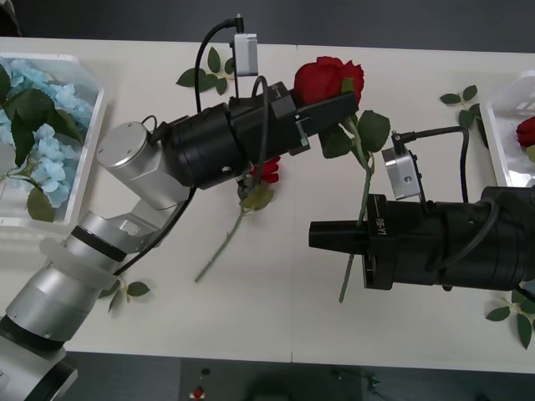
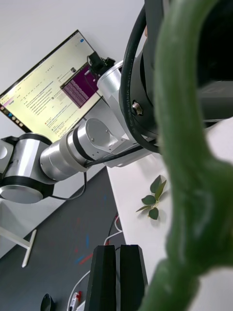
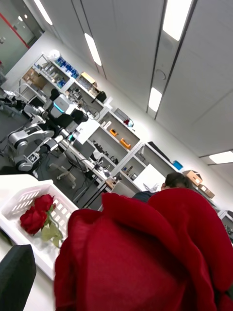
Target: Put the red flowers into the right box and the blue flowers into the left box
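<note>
The front camera sits above both arms, looking forward and down on the bench (image 1: 276,326). The right wrist camera looks along its claw (image 2: 116,277) toward nine o'clock, so near the rose stem (image 2: 187,160) that it blurs, with the left arm (image 2: 82,146) behind. The left wrist camera points toward three o'clock, tight against the red rose (image 3: 145,257); both it and the front view take in the right box (image 3: 29,204).

Your left arm (image 1: 125,180) has silver rounded joints and a black cylindrical forearm, with a black cable looping to a small grey wrist camera (image 1: 246,52). Your right arm's (image 1: 451,242) black forearm carries white lettering.
</note>
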